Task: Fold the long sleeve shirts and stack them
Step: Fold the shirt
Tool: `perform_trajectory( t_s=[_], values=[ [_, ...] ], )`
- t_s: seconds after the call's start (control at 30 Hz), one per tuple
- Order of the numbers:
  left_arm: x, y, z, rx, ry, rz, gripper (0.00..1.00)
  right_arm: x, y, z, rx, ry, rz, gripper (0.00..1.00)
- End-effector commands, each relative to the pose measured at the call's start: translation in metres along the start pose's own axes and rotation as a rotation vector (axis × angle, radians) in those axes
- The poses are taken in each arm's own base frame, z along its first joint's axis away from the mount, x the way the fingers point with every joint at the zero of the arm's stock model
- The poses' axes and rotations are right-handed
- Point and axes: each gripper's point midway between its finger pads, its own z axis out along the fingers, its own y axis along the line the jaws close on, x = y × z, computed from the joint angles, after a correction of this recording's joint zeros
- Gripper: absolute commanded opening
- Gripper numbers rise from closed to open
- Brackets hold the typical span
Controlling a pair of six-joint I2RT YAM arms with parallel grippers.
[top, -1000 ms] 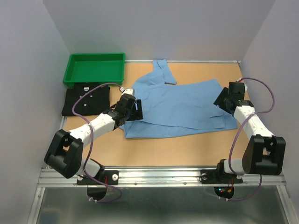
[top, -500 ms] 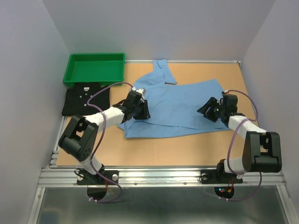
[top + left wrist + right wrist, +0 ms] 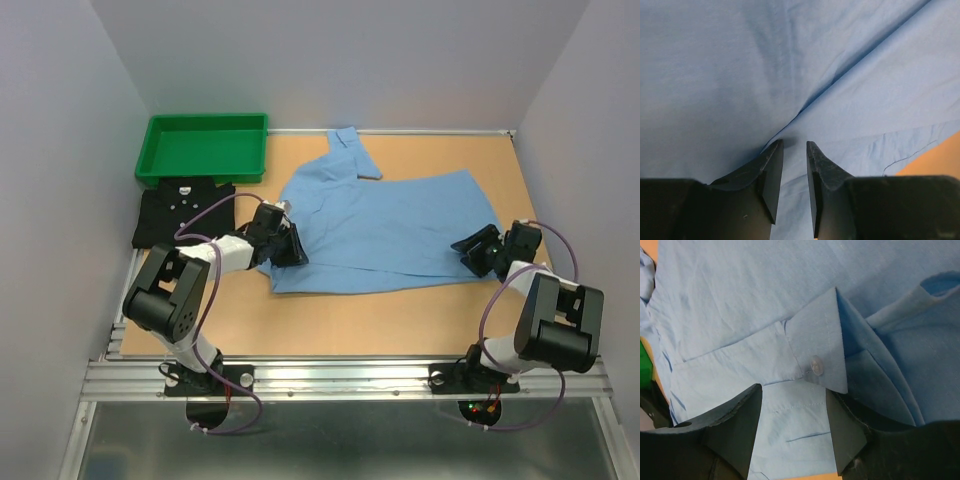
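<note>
The light blue long sleeve shirt (image 3: pixel 390 225) lies spread across the middle of the table, with one sleeve reaching toward the back. The black shirt (image 3: pixel 180 215) lies folded at the left, just in front of the green tray. My left gripper (image 3: pixel 292 248) is low on the blue shirt's left edge. In the left wrist view its jaws (image 3: pixel 795 144) stand a narrow gap apart over blue cloth (image 3: pixel 790 60), at the end of a crease. My right gripper (image 3: pixel 470 245) is at the shirt's near right corner. Its jaws (image 3: pixel 793 388) are partly open over the hem, just short of a buttoned cuff (image 3: pixel 815 365).
A green plastic tray (image 3: pixel 205 122) stands at the back left. Grey walls close in the table on the left, back and right. The arm bases and a metal rail (image 3: pixel 340 375) run along the near edge.
The left jaws have narrowed from wide open to a slim gap, and that gripper has settled lower on the shirt's left edge. The right gripper swung in, then drew back to the near right corner.
</note>
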Motion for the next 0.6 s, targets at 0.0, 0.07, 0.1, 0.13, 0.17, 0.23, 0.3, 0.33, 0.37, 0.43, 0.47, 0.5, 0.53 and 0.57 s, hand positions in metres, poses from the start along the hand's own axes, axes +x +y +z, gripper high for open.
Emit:
perform_trajectory(
  t_s=[0.0, 0.07, 0.1, 0.13, 0.17, 0.23, 0.3, 0.33, 0.37, 0.43, 0.47, 0.5, 0.53, 0.57],
  values=[
    [0.014, 0.030, -0.011, -0.092, 0.023, -0.009, 0.38, -0.006, -0.064, -0.007, 0.218, -0.088, 0.108, 0.60],
    [0.017, 0.034, -0.012, -0.095, 0.031, -0.006, 0.38, -0.009, -0.072, -0.011, 0.255, -0.115, 0.133, 0.61],
    [0.023, 0.037, -0.014, -0.105, 0.056, -0.008, 0.38, -0.009, -0.073, -0.012, 0.270, -0.119, 0.142, 0.61],
    [0.029, 0.038, -0.016, -0.100, 0.081, 0.003, 0.38, -0.003, -0.078, -0.016, 0.300, -0.102, 0.159, 0.61],
    [0.031, 0.041, -0.017, -0.106, 0.091, 0.004, 0.38, -0.001, -0.080, -0.018, 0.313, -0.100, 0.163, 0.61],
    [0.038, 0.044, -0.021, -0.115, 0.113, 0.015, 0.38, 0.007, -0.081, -0.023, 0.324, -0.068, 0.160, 0.62],
    [0.041, 0.045, -0.026, -0.116, 0.121, 0.018, 0.38, 0.009, -0.077, -0.029, 0.317, -0.059, 0.141, 0.63],
    [0.049, 0.049, -0.029, -0.123, 0.150, 0.026, 0.38, 0.010, -0.075, -0.036, 0.321, -0.054, 0.124, 0.63],
    [0.052, 0.051, -0.031, -0.127, 0.159, 0.027, 0.39, 0.008, -0.075, -0.040, 0.333, -0.057, 0.112, 0.64],
    [0.061, 0.055, -0.041, -0.136, 0.180, 0.029, 0.39, 0.013, -0.076, -0.052, 0.362, -0.032, 0.083, 0.64],
    [0.062, 0.057, -0.045, -0.142, 0.185, 0.031, 0.39, 0.010, -0.074, -0.057, 0.365, -0.038, 0.066, 0.64],
    [0.058, 0.054, -0.053, -0.133, 0.169, 0.054, 0.39, 0.003, -0.064, -0.065, 0.348, -0.062, 0.039, 0.65],
    [0.060, 0.055, -0.059, -0.145, 0.178, 0.061, 0.40, -0.003, -0.058, -0.070, 0.334, -0.075, -0.005, 0.66],
    [0.058, 0.052, -0.063, -0.135, 0.168, 0.061, 0.40, -0.008, -0.051, -0.073, 0.322, -0.090, -0.034, 0.67]
  ],
)
